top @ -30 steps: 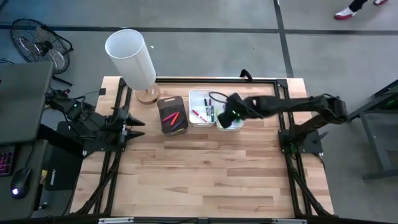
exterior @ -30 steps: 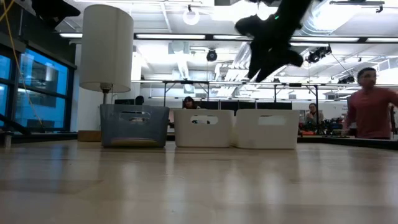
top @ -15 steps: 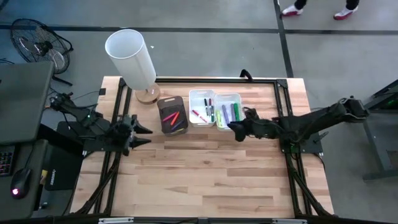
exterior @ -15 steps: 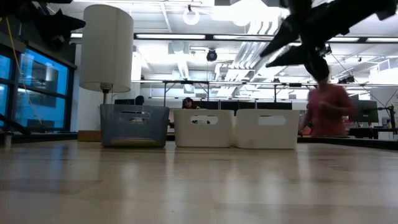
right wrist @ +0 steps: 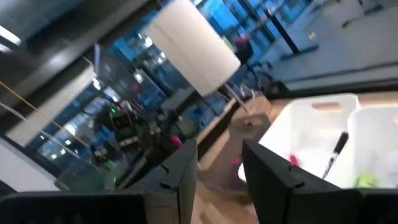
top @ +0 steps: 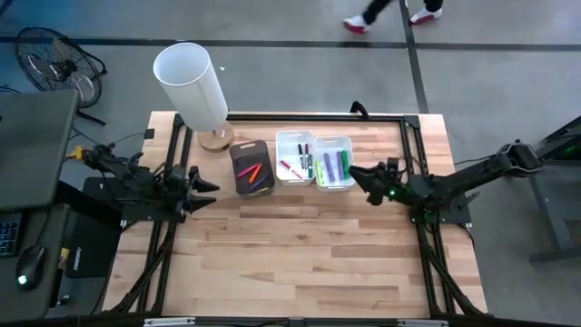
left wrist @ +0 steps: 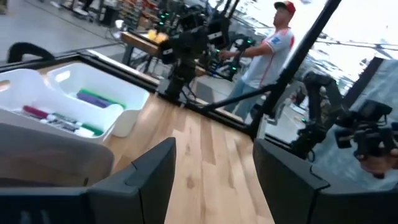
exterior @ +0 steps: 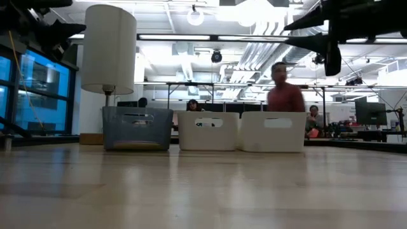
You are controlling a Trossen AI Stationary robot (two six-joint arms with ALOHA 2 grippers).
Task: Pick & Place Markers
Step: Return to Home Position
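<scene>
Showing the desk from above: the markers lie in three bins at its rear, some in the dark bin and the rest in the left white bin and right white bin. The left gripper and right gripper hover on either side of the bins, fingers apart and empty.

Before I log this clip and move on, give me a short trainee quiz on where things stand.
1. True or false: the right gripper holds a marker.
2. Which bin holds the purple and green markers? A the dark bin; B the white bin beside it; C the white bin nearer the right arm.
3. Short answer: is the left gripper open or shut?
Key: 1 false, it is empty; 2 C; 3 open.
</scene>
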